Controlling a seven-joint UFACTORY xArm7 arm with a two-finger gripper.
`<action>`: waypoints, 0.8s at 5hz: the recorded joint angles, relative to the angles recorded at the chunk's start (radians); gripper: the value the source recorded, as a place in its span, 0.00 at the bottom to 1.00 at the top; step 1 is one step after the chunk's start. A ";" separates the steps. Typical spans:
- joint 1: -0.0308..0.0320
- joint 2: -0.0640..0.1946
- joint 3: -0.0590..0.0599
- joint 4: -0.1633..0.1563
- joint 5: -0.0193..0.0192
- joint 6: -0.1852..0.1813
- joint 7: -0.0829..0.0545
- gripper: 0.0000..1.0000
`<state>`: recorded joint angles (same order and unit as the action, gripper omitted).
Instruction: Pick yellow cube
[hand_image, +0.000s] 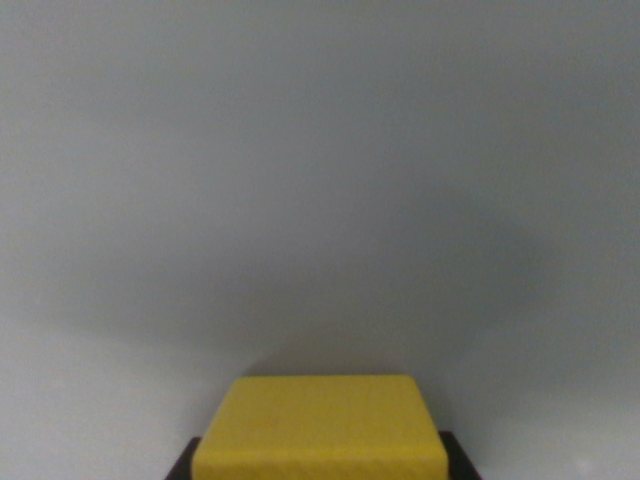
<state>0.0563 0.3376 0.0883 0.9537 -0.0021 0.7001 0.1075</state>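
Gripper (320, 465) around yellow cube (320, 428), blurred.

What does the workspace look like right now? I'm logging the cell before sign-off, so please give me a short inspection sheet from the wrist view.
Surface: plain pale grey surface, blurred, with a soft dark shadow across the middle.
Job's things: yellow cube at the bottom centre of the wrist view, cut off by the lower edge.
Clutter: nothing seen.
Claw: only dark parts show on either side of the cube at the bottom edge; whether they grip it cannot be told.
Cables: nothing seen.
Surroundings: nothing seen beyond the grey surface.
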 joint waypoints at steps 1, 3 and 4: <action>0.0000 0.000 0.000 0.000 0.0000 0.000 0.000 1.00; -0.0002 -0.005 0.000 0.008 0.0005 0.014 0.000 1.00; -0.0004 -0.013 0.000 0.019 0.0011 0.032 0.000 1.00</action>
<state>0.0558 0.3247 0.0886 0.9731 -0.0010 0.7325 0.1073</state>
